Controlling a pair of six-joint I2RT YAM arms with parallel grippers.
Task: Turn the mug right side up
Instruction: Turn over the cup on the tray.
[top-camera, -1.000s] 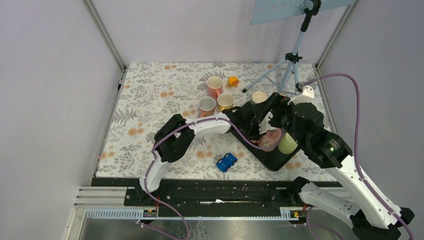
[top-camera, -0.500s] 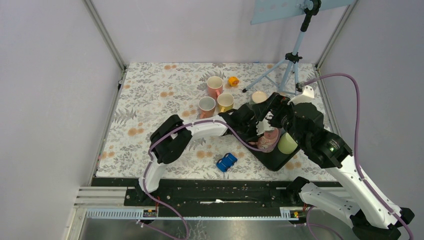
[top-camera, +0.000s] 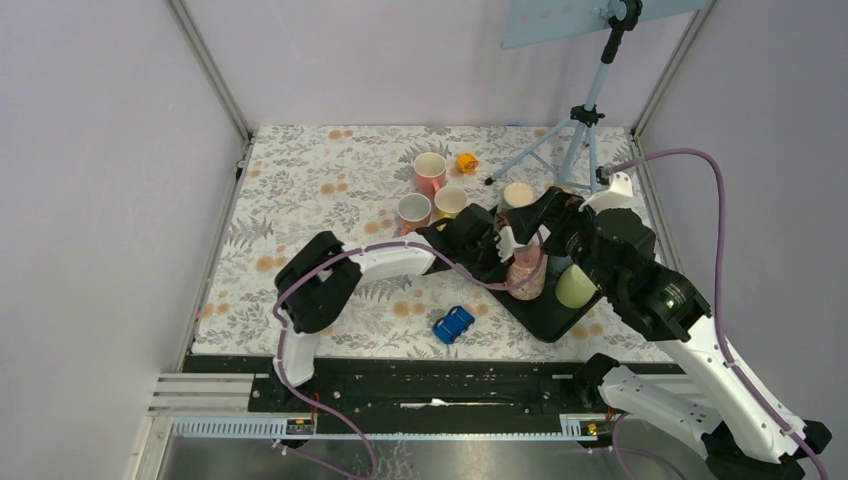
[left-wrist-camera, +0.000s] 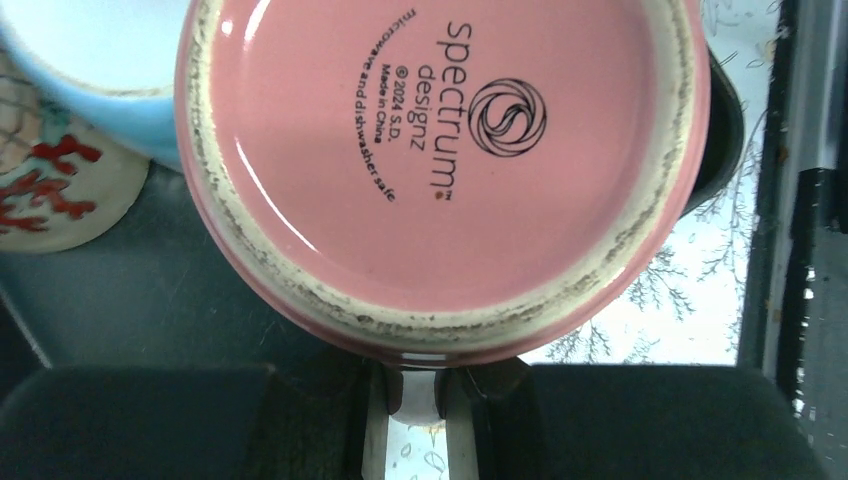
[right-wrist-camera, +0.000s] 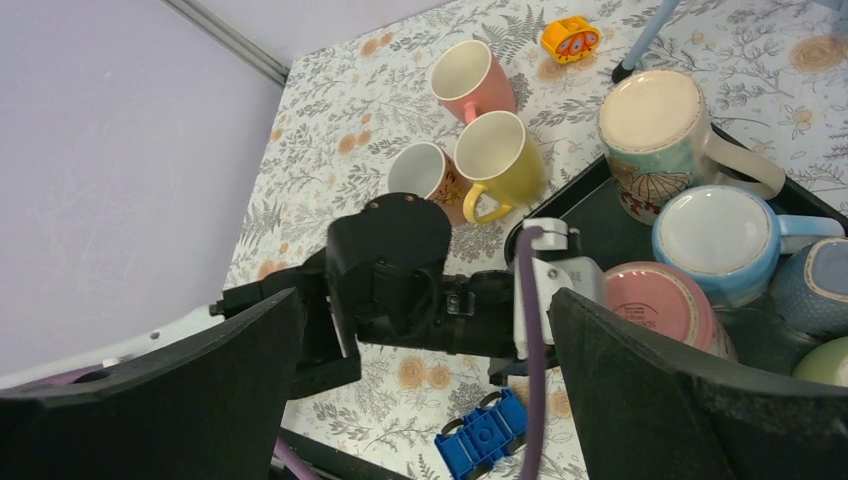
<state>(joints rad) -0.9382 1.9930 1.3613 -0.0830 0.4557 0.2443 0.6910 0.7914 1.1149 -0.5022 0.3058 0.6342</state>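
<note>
The pink mug (top-camera: 527, 268) is held tilted, base partly up, at the left edge of the black tray (top-camera: 545, 322). Its pink base with printed lettering fills the left wrist view (left-wrist-camera: 445, 150) and faces up in the right wrist view (right-wrist-camera: 660, 305). My left gripper (top-camera: 505, 250) reaches in from the left and is shut on the mug's handle; the fingers pinch it just below the base (left-wrist-camera: 420, 388). My right gripper (top-camera: 552, 222) hovers above the tray, open and empty (right-wrist-camera: 425, 300), apart from the mug.
The tray also holds upside-down mugs: cream (right-wrist-camera: 655, 125), light blue (right-wrist-camera: 720, 235), dark blue (right-wrist-camera: 815, 290) and green (top-camera: 574, 287). Three upright mugs (top-camera: 430, 170) stand on the floral cloth to the left. A blue toy car (top-camera: 453, 324), an orange toy (top-camera: 466, 161) and a tripod (top-camera: 580, 130) are nearby.
My left gripper has shifted the pink mug a little left and up at the tray's edge. The left arm's elbow has swung left. The right arm has barely moved.
</note>
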